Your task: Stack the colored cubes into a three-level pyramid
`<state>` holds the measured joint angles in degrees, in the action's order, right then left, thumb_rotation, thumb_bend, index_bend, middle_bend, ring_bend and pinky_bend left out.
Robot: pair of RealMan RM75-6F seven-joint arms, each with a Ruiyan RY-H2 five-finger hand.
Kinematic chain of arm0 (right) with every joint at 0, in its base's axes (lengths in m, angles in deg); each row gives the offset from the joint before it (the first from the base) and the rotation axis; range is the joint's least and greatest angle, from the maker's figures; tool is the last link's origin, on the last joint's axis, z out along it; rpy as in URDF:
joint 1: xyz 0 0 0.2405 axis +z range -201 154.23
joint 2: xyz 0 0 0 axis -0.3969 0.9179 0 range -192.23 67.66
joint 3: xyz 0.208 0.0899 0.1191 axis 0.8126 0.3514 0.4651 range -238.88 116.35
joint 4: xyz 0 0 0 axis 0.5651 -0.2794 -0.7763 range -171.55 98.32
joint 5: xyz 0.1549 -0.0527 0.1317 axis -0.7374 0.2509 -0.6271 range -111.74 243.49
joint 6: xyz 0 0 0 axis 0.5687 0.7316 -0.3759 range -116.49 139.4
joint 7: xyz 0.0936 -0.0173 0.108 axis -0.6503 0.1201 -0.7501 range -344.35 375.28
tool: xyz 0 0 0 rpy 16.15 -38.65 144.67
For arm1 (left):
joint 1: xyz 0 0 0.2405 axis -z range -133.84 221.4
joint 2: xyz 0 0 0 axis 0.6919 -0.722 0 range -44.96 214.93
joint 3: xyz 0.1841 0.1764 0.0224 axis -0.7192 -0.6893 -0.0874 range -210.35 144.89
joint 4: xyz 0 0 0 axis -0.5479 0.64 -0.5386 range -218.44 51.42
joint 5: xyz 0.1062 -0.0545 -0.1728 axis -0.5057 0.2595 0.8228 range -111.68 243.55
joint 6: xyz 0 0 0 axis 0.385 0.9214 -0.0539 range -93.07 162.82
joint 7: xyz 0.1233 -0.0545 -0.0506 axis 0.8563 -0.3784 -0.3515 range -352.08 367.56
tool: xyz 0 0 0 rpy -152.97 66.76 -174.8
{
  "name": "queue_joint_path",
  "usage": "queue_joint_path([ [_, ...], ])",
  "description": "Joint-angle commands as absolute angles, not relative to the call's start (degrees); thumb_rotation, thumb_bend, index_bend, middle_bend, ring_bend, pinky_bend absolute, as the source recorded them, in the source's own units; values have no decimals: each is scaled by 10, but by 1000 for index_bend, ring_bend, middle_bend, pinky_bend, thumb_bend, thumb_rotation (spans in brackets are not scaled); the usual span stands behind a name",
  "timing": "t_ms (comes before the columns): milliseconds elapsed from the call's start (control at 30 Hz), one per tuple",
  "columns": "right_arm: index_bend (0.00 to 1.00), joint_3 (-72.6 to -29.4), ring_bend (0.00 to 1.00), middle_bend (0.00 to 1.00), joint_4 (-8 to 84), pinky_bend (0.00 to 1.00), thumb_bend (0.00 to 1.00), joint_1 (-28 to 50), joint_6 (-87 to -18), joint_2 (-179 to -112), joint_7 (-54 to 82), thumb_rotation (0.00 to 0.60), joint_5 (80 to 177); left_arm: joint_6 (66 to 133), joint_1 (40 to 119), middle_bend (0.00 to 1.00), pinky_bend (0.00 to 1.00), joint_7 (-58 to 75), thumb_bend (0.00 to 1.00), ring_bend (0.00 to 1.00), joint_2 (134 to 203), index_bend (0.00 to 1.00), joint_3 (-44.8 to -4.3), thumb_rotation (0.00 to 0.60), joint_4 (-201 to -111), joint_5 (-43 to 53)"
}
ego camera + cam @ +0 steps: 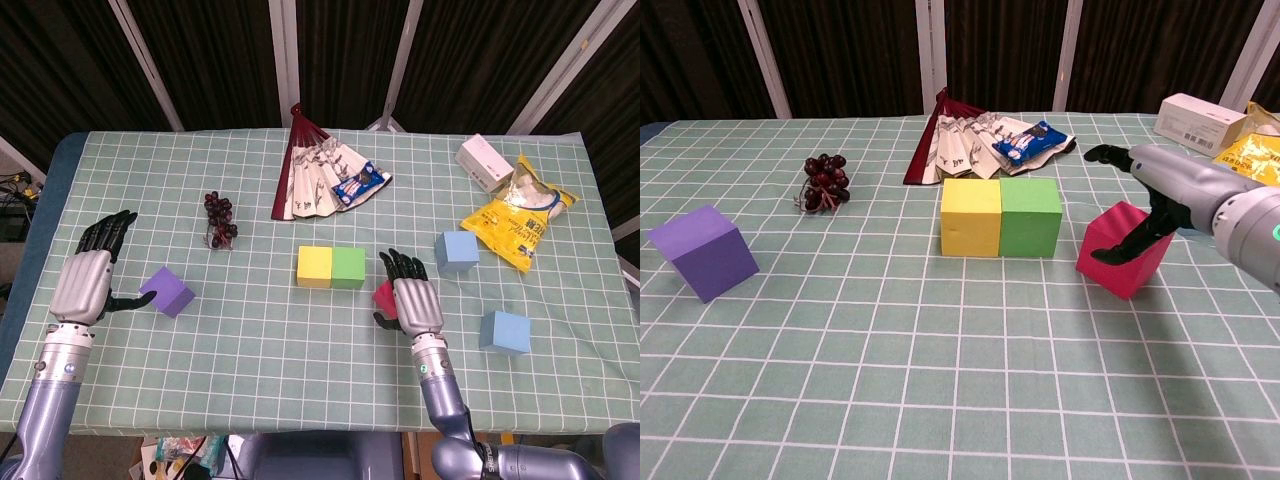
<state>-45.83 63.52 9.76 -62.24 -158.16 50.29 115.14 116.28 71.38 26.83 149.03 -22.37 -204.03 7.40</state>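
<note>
A folded paper fan (315, 175) lies at the far middle of the green checked tablecloth (260, 340), with a small blue snack packet (358, 184) on its right edge. A bunch of dark grapes (220, 218) sits to the left of it, and a white box (484, 161) and a yellow snack bag (520, 214) lie at the far right.

The yellow cube (314, 267) and green cube (348, 267) stand touching side by side at the centre. The pink cube (1124, 250), tilted, sits just right of them. Two light blue cubes (457, 250) (504, 331) lie further right, apart from each other. The purple cube (166, 291) lies at the left.

The right hand (413, 298) hangs over the pink cube with fingers spread, thumb against its front face; whether it grips is unclear. The left hand (88, 280) hangs above the table beside the purple cube, fingers apart, thumb near it.

From the head, the right hand hides most of the pink cube.
</note>
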Motion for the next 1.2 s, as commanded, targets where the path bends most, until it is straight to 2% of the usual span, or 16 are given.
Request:
queue_joint_path([
  [33, 0, -456, 0, 0, 610, 0, 248, 104, -626, -1593, 509, 600, 1147, 1163, 712, 23, 0, 267, 146, 0, 1490, 0, -222, 600, -2041, 73],
  [267, 0, -456, 0, 0, 582, 0, 248, 101, -633, -1587, 516, 600, 1133, 1163, 709, 23, 0, 272, 146, 0, 1494, 0, -214, 600, -2040, 85],
  [667, 0, -469, 0, 0, 587, 0, 248, 81, -647, -1554, 525, 600, 1124, 1157, 707, 25, 0, 276, 146, 0, 1496, 0, -208, 600, -2043, 89],
  [933, 0, -469, 0, 0, 599, 0, 248, 80, -626, -1525, 513, 600, 1128, 1157, 704, 25, 0, 275, 145, 0, 1496, 0, -205, 600, -2048, 86],
  [1067, 0, -485, 0, 70, 598, 0, 248, 82, -605, -1516, 495, 600, 1162, 1153, 704, 26, 0, 276, 146, 0, 1496, 0, -205, 600, -2050, 85],
  [1200, 0, -489, 2, 199, 589, 0, 248, 87, -585, -1510, 481, 600, 1175, 1154, 702, 27, 0, 274, 146, 0, 1496, 0, -203, 600, -2051, 83],
])
